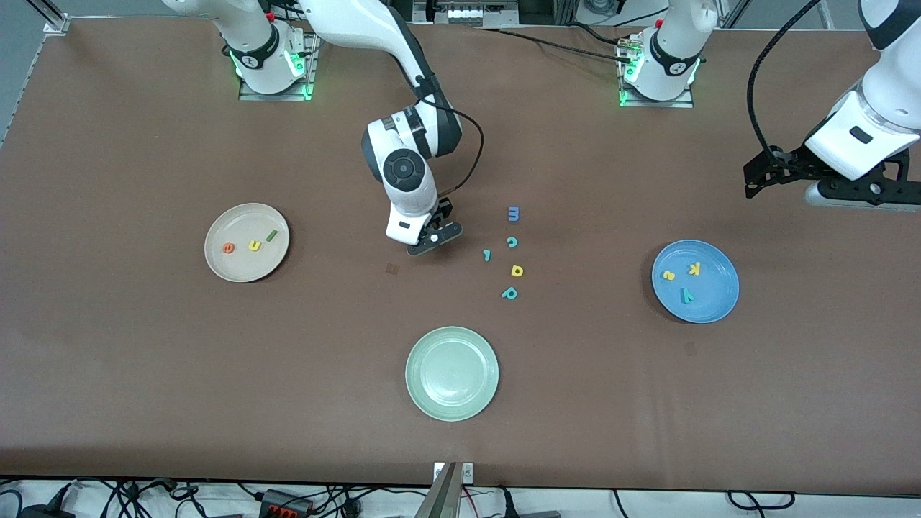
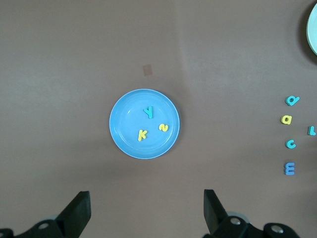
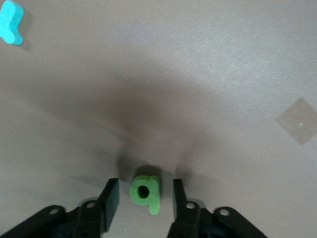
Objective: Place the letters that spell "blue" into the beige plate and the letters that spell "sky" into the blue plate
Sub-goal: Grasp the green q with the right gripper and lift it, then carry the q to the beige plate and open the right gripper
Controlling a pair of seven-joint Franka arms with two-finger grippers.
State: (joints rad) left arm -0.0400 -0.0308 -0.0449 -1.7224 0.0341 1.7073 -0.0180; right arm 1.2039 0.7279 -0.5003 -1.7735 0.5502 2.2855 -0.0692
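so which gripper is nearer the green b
Right. The right gripper is down at the table with its jaws on either side of the green b. The left gripper waits high over the table above the blue plate.

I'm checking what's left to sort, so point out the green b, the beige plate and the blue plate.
green b (image 3: 146,193), right wrist view, on its round bowl.
beige plate (image 1: 223,270), front view, on bare plate floor near the rim.
blue plate (image 2: 124,144), left wrist view, on bare plate floor near the rim.

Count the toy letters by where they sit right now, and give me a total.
In the beige plate: 3
In the blue plate: 3
Loose on the table: 5
Between the right gripper's open fingers: 1, the green b
Total: 12
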